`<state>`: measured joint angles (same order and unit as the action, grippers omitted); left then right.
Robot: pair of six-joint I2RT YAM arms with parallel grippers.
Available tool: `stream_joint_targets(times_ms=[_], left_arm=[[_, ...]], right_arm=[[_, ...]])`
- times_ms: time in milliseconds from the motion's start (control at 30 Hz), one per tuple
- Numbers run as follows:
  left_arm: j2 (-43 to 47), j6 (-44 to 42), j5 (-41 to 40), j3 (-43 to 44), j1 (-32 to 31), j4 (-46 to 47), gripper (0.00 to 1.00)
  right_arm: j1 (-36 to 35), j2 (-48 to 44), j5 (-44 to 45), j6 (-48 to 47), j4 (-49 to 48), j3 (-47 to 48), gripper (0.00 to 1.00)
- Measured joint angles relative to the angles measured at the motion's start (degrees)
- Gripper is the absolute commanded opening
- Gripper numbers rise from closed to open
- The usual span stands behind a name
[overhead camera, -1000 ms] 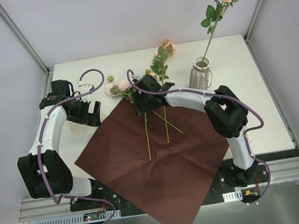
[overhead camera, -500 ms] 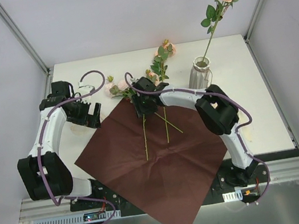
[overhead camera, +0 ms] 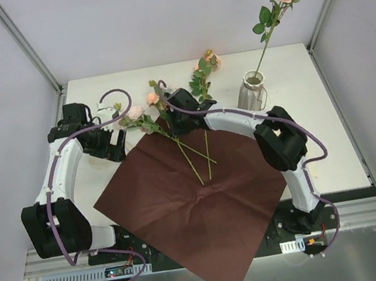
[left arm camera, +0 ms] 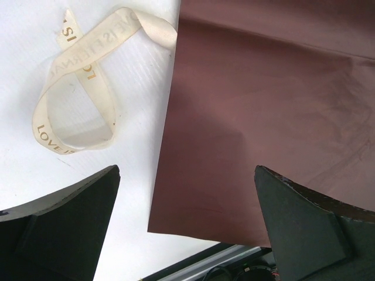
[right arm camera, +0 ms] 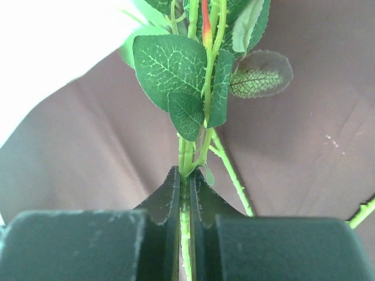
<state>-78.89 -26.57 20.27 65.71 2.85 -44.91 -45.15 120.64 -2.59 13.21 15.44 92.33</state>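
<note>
Rose spray [overhead camera: 136, 112] swings round, blooms now toward the table's far-left | right gripper [right arm camera: 186, 175] clenched on its stem — pick-up step, over the brown paper's [overhead camera: 209, 217] far corner | left gripper [left arm camera: 184, 175] spread wide, empty, beside the ribbon [left arm camera: 76, 88] | next move wants a steady, level carry

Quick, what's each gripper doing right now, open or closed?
Left gripper: open, holding nothing.
Right gripper: closed on a flower stem.

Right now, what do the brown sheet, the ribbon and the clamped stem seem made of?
Brown sheet: likely matte paper; it shows crisp creases. Ribbon: cream fabric, faint sheen, printed gold lettering. Stem in the right tool: probably plastic, evenly glossy green, though not certain.
</note>
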Motion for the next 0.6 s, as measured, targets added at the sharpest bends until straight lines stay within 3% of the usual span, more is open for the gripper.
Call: stream_joint_targets(times_ms=[367,600], left_arm=[[1.3,1.7,1.7,0.5,3.7,-0.3,0.99],[1.2,3.2,4.9,3.1,7.2,-0.7,0.99]], right_arm=[[2.7,-21.6,-1.8,-8.5,-6.7,4.0,0.01],[5.1,-41.8,3.8,-27.6,-27.8,-7.3,0.01]])
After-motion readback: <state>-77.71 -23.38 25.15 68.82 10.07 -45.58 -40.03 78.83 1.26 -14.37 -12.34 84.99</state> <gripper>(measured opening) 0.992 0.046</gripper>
